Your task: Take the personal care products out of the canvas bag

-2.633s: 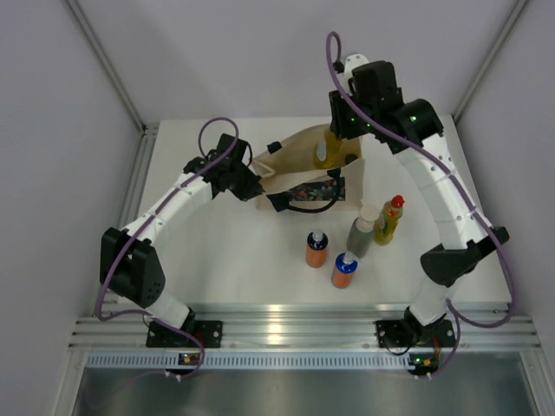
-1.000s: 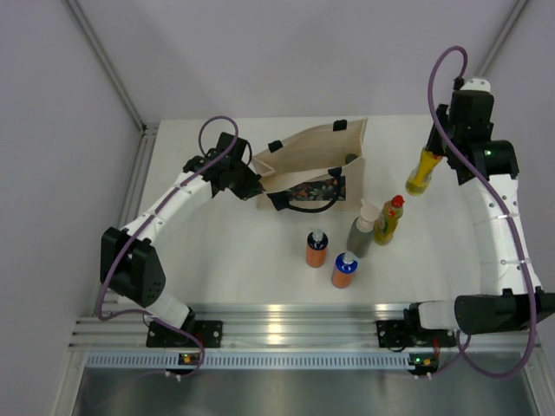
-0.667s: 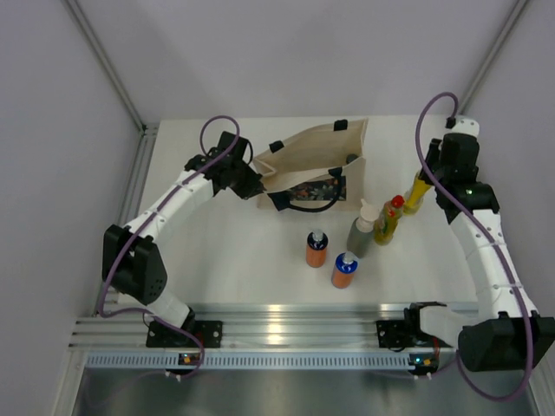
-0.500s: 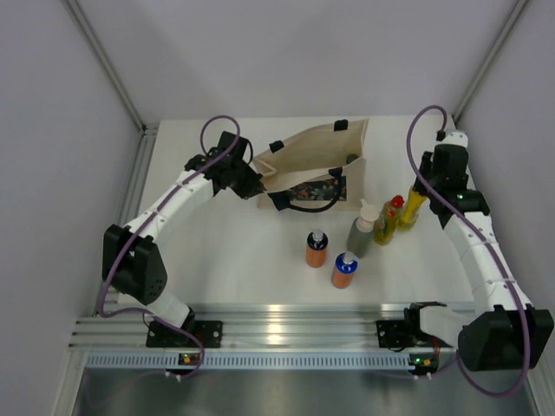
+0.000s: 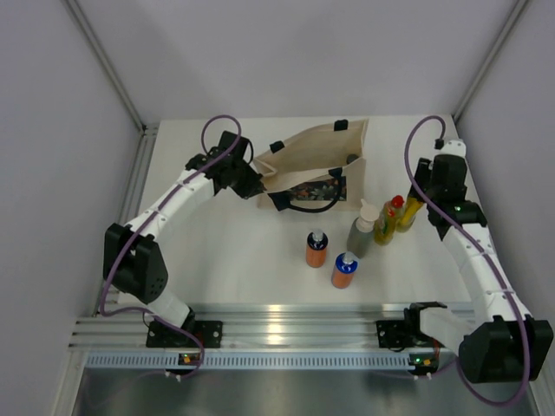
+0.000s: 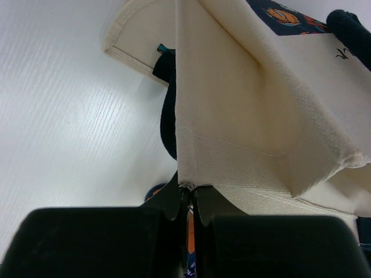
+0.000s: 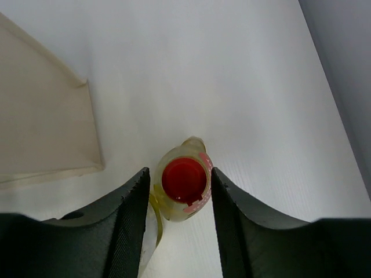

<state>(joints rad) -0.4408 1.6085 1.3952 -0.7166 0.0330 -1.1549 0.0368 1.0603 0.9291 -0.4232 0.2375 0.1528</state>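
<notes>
- The bag [image 5: 308,156] is stiff beige canvas, lying on the far middle of the white surface [image 5: 225,251] with one corner lifted. It has a dark floral panel [image 5: 316,186] on its front and a black handle [image 5: 308,206] looped below that.
- The left claw [image 5: 254,187] is pressed together on the bag's left edge.
- The left wrist view shows the weave of the bag [image 6: 249,116], a stitched hem, and the left claw [image 6: 190,200] pinching that hem. It also shows fine grooves in the surface [image 6: 69,116], which the top view does not.
- Five bottles stand out of the bag, near its right end and in front of it:
  - Two are orange bottles, one [image 5: 316,251] with a pale top and one [image 5: 344,271] with a blue top.
  - A grey-green bottle [image 5: 362,234] has a beige cap.
  - A yellow bottle [image 5: 388,224] has a red cap.
  - A second yellow bottle [image 5: 408,214] stands just right of it, under the right claw [image 5: 414,206].
- The right wrist view looks straight down on that second yellow bottle [image 7: 168,202]. It is rounded, glossy plastic with a round red cap [image 7: 183,179].
- The ribbed black pads [image 7: 136,208] of the right claw [image 7: 179,176] sit close on both sides of the bottle. I cannot tell whether they press it.
- A flat corner of the bag [image 7: 40,116] lies to the left in that view.
</notes>
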